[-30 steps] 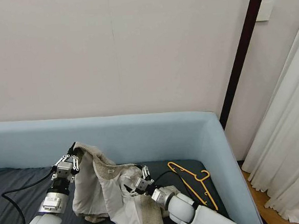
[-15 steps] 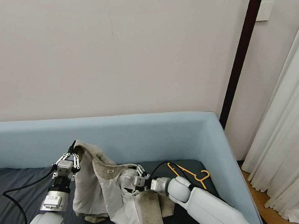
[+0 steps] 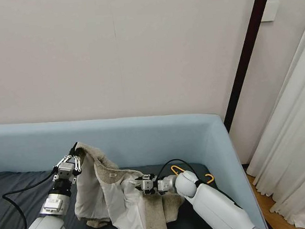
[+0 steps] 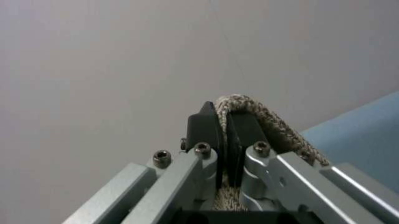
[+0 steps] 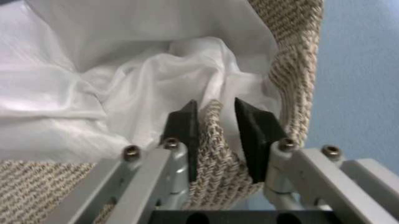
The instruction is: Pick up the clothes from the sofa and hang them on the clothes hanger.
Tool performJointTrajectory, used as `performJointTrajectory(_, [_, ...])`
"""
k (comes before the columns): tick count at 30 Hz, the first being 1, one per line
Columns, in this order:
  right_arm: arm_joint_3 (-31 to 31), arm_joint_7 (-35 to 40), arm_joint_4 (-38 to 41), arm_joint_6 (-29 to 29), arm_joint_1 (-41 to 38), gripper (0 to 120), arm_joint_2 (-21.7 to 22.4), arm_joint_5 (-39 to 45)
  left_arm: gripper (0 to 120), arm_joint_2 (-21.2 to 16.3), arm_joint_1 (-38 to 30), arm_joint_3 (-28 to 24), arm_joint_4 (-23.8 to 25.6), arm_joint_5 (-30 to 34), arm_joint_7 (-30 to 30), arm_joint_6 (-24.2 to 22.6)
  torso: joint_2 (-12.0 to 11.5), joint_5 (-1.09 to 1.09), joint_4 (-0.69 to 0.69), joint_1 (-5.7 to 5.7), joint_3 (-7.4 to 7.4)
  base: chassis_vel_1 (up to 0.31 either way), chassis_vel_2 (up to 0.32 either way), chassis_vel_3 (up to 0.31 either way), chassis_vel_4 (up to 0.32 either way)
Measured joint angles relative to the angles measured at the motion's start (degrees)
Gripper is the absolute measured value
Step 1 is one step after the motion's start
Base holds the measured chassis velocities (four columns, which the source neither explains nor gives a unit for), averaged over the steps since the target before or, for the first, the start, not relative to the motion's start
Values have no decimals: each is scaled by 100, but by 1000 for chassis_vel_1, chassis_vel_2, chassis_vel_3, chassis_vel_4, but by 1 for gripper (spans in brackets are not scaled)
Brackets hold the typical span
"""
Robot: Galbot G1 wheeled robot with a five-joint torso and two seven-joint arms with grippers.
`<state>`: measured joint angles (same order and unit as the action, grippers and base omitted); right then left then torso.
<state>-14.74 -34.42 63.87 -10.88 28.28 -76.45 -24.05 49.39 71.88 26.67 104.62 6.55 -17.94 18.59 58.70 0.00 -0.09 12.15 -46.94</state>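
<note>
A beige knit garment (image 3: pixel 108 193) with a white lining (image 5: pixel 93 93) lies on the dark sofa seat, one end lifted. My left gripper (image 3: pixel 75 157) holds that raised edge up near the light blue sofa back; in the left wrist view its pads (image 4: pixel 212 130) are shut on the knit hem (image 4: pixel 255 112). My right gripper (image 3: pixel 141 184) is low at the garment's right side, and its pads (image 5: pixel 252 126) are closing on a fold of knit fabric (image 5: pixel 215 140). An orange clothes hanger (image 3: pixel 199 182) lies on the seat behind the right arm.
The light blue sofa back and arm (image 3: pixel 217 141) wrap the seat. A dark pole (image 3: pixel 243 61) stands at the right by white curtains (image 3: pixel 296 151). A black cable (image 3: pixel 17 194) trails from the left arm over the seat.
My right gripper has moved down to the garment and is now closing on the fabric. The left gripper has stayed still, holding the raised edge.
</note>
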Motion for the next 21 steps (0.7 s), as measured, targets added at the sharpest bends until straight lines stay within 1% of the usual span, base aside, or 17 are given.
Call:
performJointTrajectory(1, [0, 0, 0, 0, 0, 20, 0, 0, 0, 0, 0, 0, 0, 0, 0, 0, 0, 0, 0, 0, 0, 0, 0, 0, 0])
performJointTrajectory(4, [86, 41, -13, -87, 13, 7, 49, -16, 0, -11, 0, 0, 17, 1, -9, -10, 0, 0, 0, 0, 0, 0, 0, 0, 0])
performJointTrajectory(5, [114, 42, -13, -110, 16, 4, 62, -15, 0, -14, 1, 0, 19, 3, -13, -11, 0, 0, 0, 0, 0, 0, 0, 0, 0])
performJointTrajectory(6, [114, 42, -13, -110, 16, 4, 62, -15, 0, -14, 1, 0, 19, 3, -13, -11, 0, 0, 0, 0, 0, 0, 0, 0, 0])
performJointTrajectory(7, [160, 22, -13, -138, 19, 0, 72, -11, 0, -18, 1, 2, 18, 9, -21, -13, 0, 0, 0, 0, 0, 0, 0, 0, 0])
performJointTrajectory(12, [388, -217, 26, -401, 36, 0, 123, 199, 0, -63, -19, 10, 35, 81, -32, -35, 0, 0, 0, 0, 0, 0, 0, 0, 0])
performJointTrajectory(14, [463, -433, 84, -634, 34, 0, 205, 682, 0, -87, -49, 21, 50, 118, -42, -48, 0, 0, 0, 0, 0, 0, 0, 0, 0])
performJointTrajectory(15, [467, -614, 120, -768, 27, 0, 271, 1085, 0, -99, -68, 25, 56, 138, -48, -51, 0, 0, 0, 0, 0, 0, 0, 0, 0])
performJointTrajectory(17, [349, -971, 223, -1065, -17, 0, 464, 2169, 0, -120, -114, 27, 63, 172, -56, -55, 0, 0, 0, 0, 0, 0, 0, 0, 0])
performJointTrajectory(18, [349, -971, 223, -1065, -17, 0, 464, 2169, 0, -120, -114, 27, 63, 172, -56, -55, 0, 0, 0, 0, 0, 0, 0, 0, 0])
performJointTrajectory(19, [273, -1057, 278, -1117, -31, 0, 530, 2541, 0, -124, -130, 27, 65, 180, -59, -55, 0, 0, 0, 0, 0, 0, 0, 0, 0])
performJointTrajectory(20, [79, -1218, 435, -1180, -61, 0, 680, 3464, 0, -130, -178, 26, 71, 209, -63, -55, 0, 0, 0, 0, 0, 0, 0, 0, 0])
performJointTrajectory(21, [-48, -1308, 568, -1192, -84, 0, 786, 4135, 0, -134, -211, 24, 78, 227, -67, -55, 0, 0, 0, 0, 0, 0, 0, 0, 0])
